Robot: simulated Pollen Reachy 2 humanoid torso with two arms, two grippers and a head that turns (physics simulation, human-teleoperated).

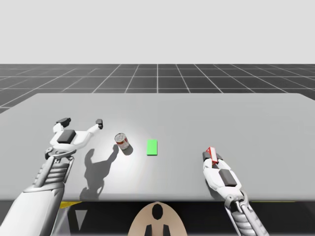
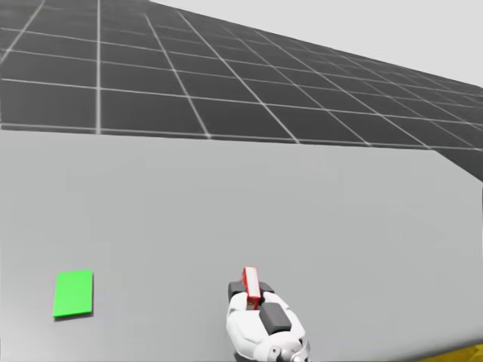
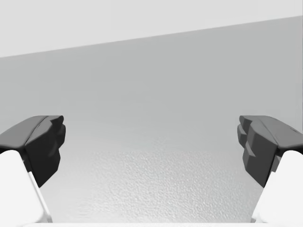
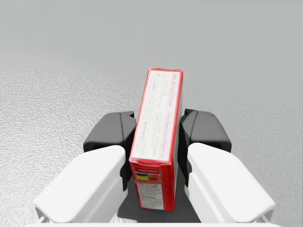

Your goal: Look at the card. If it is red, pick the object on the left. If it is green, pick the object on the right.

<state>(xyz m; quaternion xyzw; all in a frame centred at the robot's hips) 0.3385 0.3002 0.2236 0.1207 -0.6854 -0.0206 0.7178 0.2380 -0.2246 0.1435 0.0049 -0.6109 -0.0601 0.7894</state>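
A green card (image 1: 152, 147) (image 2: 73, 293) lies flat near the middle of the grey table (image 1: 246, 118). Left of it stands a small red and white can (image 1: 122, 141). To the card's right, my right gripper (image 1: 212, 158) (image 2: 253, 296) (image 4: 158, 137) is shut on a thin red box (image 1: 212, 154) (image 2: 251, 284) (image 4: 157, 127), which stands on edge between both dark pads and sticks out ahead of the fingertips. My left gripper (image 1: 81, 121) (image 3: 151, 142) is open wide above the table, just left of the can, with nothing between its fingers.
The table's front edge (image 1: 162, 200) runs just behind both wrists. The grey table top (image 2: 302, 196) stretches far beyond the card and the box. A dark gridded floor (image 2: 226, 83) lies past the far edge.
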